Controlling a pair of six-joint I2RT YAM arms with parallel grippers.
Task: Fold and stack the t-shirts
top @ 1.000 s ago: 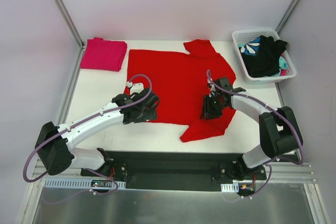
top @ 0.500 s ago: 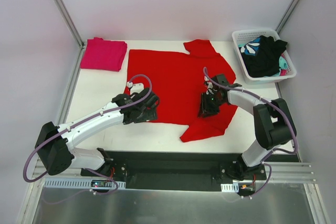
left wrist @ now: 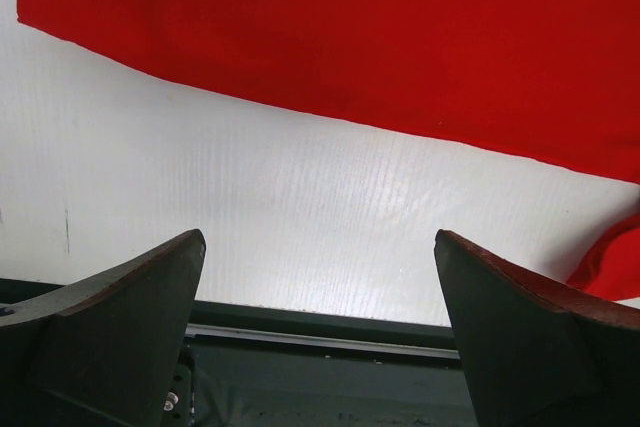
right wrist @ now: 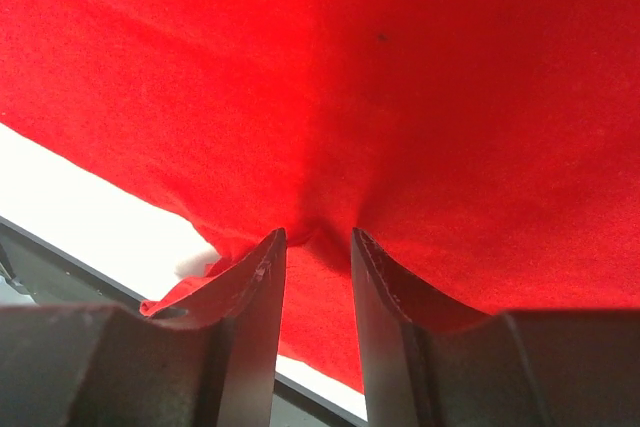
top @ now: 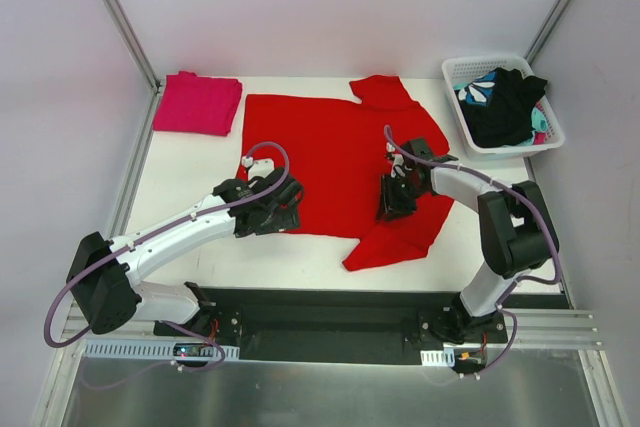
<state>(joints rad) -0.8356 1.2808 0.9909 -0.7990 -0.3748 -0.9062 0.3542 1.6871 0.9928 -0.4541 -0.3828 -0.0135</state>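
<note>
From above, the red t-shirt (top: 330, 162) lies spread flat across the middle of the white table (top: 190, 187), one sleeve pointing to the far edge and the other bunched at the near right. The left gripper (top: 285, 209) hovers at the shirt's near-left hem, the cloth just ahead of its fingertips. The right gripper (top: 392, 205) is down on the shirt's right side, with red cloth all around its tips. Far off to the left of both, the magenta t-shirt (top: 198, 103) lies folded in the back corner. At the far right stands a white basket (top: 455, 77) holding a black garment (top: 505, 107) on top of a teal-and-white one (top: 478, 89).

At the left wrist, the left fingers (left wrist: 130, 317) stand wide apart with nothing between them but bare table. The red hem runs across just beyond the tips, not touching them, and a bit of red cloth shows beside the right-hand finger. The dark base rail (left wrist: 320, 367) lies under the fingers.

At the right wrist, the right fingers (right wrist: 250, 317) are drawn narrow and stand slightly apart over a small ridge of the red shirt. The fabric puckers and creases right at the tips. Red fills the view ahead of them, and a strip of white table shows to their left.
</note>
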